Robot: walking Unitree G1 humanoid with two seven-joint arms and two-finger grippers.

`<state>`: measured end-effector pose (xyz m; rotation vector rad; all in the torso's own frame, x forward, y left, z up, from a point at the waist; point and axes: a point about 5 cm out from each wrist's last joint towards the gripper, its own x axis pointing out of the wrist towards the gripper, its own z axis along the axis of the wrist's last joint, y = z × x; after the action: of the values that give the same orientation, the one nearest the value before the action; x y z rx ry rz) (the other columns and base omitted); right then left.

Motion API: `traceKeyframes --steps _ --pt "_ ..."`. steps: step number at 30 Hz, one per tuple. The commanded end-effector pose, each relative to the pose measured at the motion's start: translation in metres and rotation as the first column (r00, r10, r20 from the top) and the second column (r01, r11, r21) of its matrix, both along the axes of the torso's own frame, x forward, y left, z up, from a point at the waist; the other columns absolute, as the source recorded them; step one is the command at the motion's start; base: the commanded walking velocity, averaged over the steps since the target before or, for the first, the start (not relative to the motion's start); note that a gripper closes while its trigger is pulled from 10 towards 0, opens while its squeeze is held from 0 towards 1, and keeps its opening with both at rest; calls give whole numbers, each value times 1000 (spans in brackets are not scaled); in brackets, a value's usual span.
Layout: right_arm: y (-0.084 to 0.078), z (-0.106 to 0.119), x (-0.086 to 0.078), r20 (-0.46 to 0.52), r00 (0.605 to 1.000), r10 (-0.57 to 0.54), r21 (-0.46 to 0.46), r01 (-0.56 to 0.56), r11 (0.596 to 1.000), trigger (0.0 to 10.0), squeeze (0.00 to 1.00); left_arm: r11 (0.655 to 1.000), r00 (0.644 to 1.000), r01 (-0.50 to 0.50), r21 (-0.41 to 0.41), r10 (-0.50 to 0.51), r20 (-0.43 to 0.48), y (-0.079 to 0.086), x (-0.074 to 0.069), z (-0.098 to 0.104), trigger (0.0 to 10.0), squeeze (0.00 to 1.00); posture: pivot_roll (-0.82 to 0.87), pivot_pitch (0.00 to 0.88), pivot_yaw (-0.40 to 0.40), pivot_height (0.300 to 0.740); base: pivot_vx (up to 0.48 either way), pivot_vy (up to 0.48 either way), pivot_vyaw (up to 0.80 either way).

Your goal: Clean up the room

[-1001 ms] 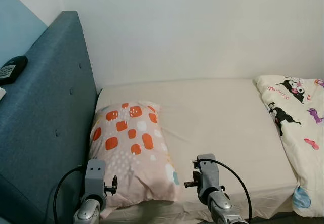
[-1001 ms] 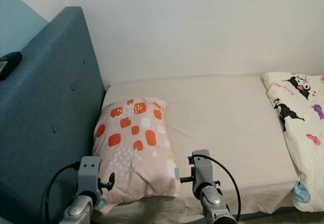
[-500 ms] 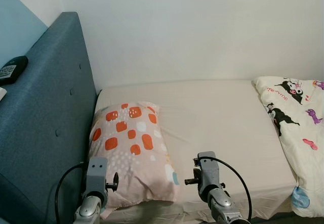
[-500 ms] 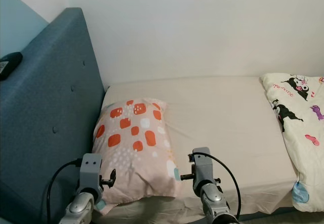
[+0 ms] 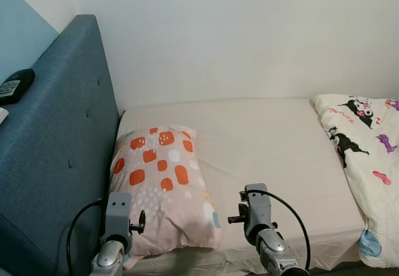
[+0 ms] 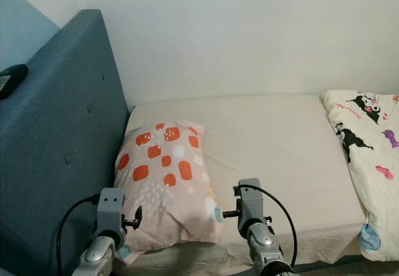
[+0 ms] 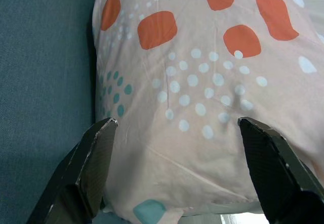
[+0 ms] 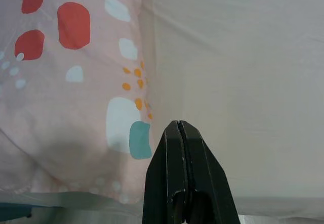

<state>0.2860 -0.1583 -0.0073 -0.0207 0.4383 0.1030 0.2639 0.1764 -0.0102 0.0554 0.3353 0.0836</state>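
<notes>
A pink pillow (image 5: 162,182) with orange patches and small dots lies on the bed against the headboard. My left gripper (image 7: 178,128) hangs open just above the pillow's near end (image 7: 202,72), one finger (image 7: 93,158) near the headboard side. My right gripper (image 8: 178,125) is shut with nothing in it, over the sheet beside the pillow's near right corner (image 8: 76,92). Both wrists (image 5: 117,217) (image 5: 257,204) show low in the eye views.
A blue padded headboard (image 5: 56,145) runs along the left. The cream sheet (image 5: 274,145) is bare in the middle. A white quilt with cartoon prints (image 5: 368,157) lies bunched at the right. A black remote (image 5: 15,84) rests on top of the headboard.
The view has hardly shifted. Both wrists stay almost where they were, and the pillow lies as before.
</notes>
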Motion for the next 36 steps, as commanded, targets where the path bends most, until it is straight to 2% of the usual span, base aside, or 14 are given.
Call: traceKeyframes --steps 1,10,36 --pt "-1 4 3 21 1000 -17 16 17 1000 10000 0 1000 1000 -9 -1 9 -5 1 -4 -2 10000 0 34 48 -51 726 0 0 0" --pt "0 6 6 26 999 -27 38 26 999 10000 0 1000 1000 -6 7 6 -5 2 -4 -3 10000 0 38 52 -47 726 0 0 0" --pt "0 8 7 37 999 -9 19 9 1000 10000 0 1000 1000 -21 19 20 13 3 -1 1 10000 0 35 60 -47 726 0 0 0"
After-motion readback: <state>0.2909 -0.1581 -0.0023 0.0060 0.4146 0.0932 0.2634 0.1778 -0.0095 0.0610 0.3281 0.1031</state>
